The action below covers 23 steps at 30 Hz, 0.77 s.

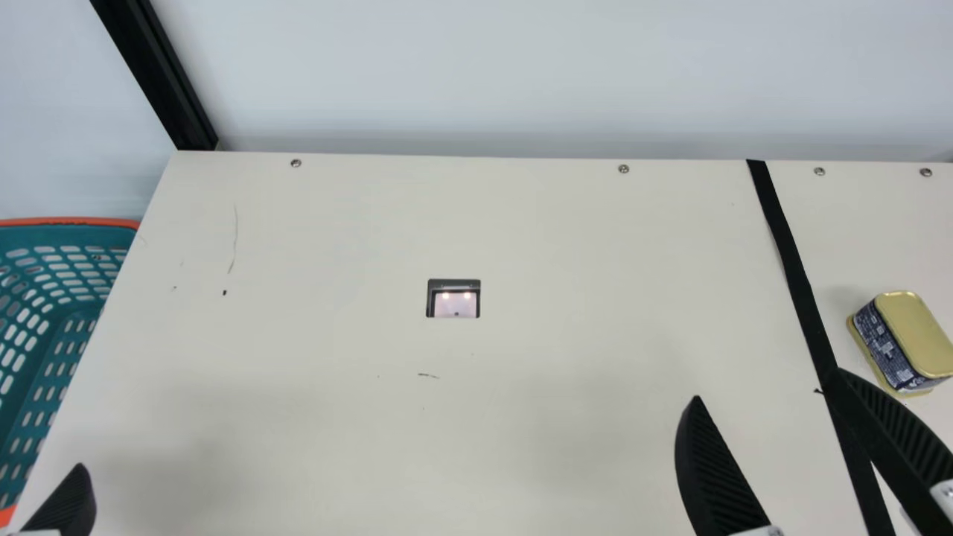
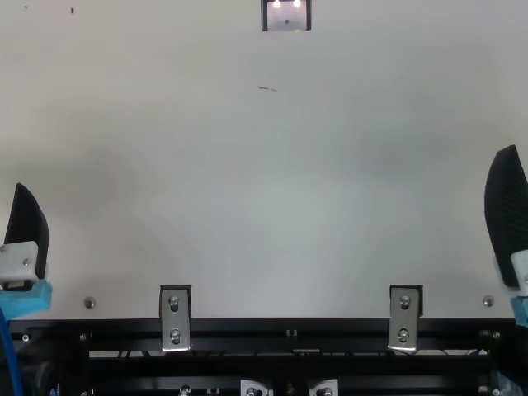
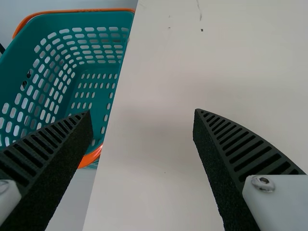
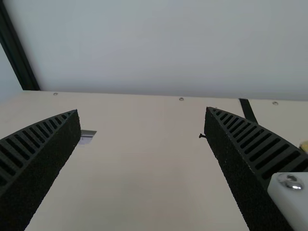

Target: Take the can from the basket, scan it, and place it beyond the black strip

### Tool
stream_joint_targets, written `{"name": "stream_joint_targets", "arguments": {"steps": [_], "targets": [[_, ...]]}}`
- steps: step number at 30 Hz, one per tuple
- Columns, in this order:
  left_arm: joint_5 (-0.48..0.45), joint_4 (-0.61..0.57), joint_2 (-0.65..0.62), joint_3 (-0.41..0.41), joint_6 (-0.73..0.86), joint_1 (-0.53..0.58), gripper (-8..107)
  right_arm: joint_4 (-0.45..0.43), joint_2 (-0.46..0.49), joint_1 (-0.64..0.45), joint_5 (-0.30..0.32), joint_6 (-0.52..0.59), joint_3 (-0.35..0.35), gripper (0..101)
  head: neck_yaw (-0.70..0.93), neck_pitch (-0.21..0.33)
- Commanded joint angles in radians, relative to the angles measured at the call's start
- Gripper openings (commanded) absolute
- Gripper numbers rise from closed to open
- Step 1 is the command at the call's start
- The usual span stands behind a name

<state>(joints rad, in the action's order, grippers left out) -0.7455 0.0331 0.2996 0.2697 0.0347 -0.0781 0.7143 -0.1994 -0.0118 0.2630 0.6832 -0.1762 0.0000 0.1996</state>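
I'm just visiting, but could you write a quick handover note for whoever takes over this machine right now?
Left tool: open, holding nothing, near the basket.
Right tool: open, holding nothing.
Can: lying flat on the table beyond the black strip, not touching it.
Done: can out of the basket, placed and released.
Left to do: probably just confirm the scan; these pictures can't show whether the scanner window read it.

Main cam slants fwd & down, top steeper; both incl. scanner (image 1: 456, 305)
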Motion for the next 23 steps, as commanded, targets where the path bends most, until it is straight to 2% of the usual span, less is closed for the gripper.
{"name": "stream_joint_targets", "arguments": {"steps": [1,4,23], "targets": [[0.000,0.000,0.000,0.000,0.000,0.000,90,0.000,0.000,0.000,0.000,0.000,0.000,101,0.006,0.022],[0.000,0.000,0.000,0.000,0.000,0.000,90,-0.015,0.001,-0.007,0.021,-0.011,0.000,101,0.006,0.022],[0.000,0.000,0.000,0.000,0.000,0.000,90,-0.020,0.001,-0.007,0.022,-0.012,0.000,101,0.006,0.022]]}}
